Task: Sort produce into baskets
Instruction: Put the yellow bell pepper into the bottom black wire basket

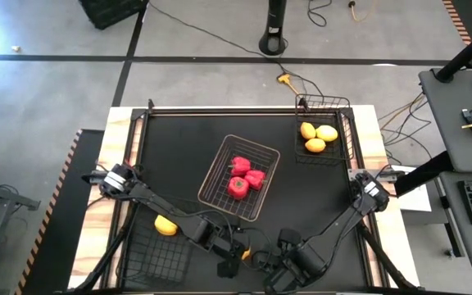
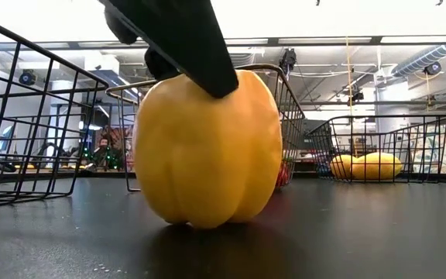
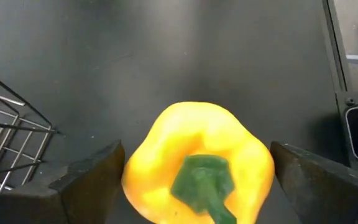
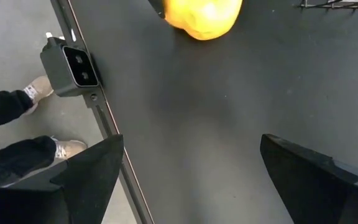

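Your left gripper (image 3: 197,177) is spread wide with its fingers on either side of a glossy yellow toy bell pepper (image 3: 197,163), green stem facing the wrist camera. There's no gap between the pepper and either finger, so it is gripped; the pepper sits upright on the black tabletop (image 1: 179,156) down around 6 o'clock on the table. In the low view a dark finger rests right against the pepper's top.

Your right gripper (image 4: 188,168) is wide open and holding nothing, hanging over bare table just to the 3 o'clock side of the left one, with that same pepper showing ahead of it.

Working outward: the pale metallic wire basket (image 1: 216,176) at the centre of the table holds three red toy bell peppers (image 1: 245,174). The black wire basket (image 1: 344,111) up at 1 o'clock has three yellow-orange oval lemons (image 1: 317,136). The other black wire basket (image 1: 150,258) is at 7 o'clock, and a second yellow pepper (image 1: 165,225) sits at its top edge, partly behind your left arm.

A person's legs and shoes (image 4: 39,90) show on the floor beside the table.
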